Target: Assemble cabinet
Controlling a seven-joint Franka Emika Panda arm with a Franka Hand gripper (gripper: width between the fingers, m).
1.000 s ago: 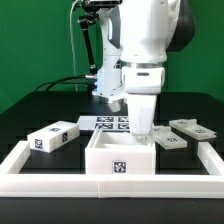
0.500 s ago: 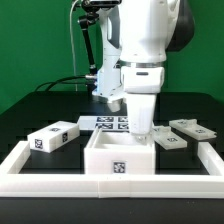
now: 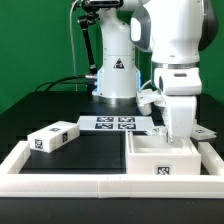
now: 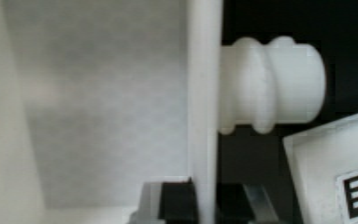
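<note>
Claw (image 3: 178, 128), jaws pinched shut on the far wall of the body (image 3: 160, 160), had slid it within the last second from mid-table to the exterior view's right, close into the frame (image 3: 60, 182) corner, probably bracing it there for fitting panels.

You see the cabinet body (image 3: 160, 160) at lower right on the worktop (image 3: 100, 150), just behind the border frame's (image 3: 60, 183) front rail. A small block (image 3: 52, 137) lies at centre left, and the marker board (image 3: 113, 123) lies mid-frame behind. The claw (image 3: 178, 133) sits on the body's rear wall.
</note>
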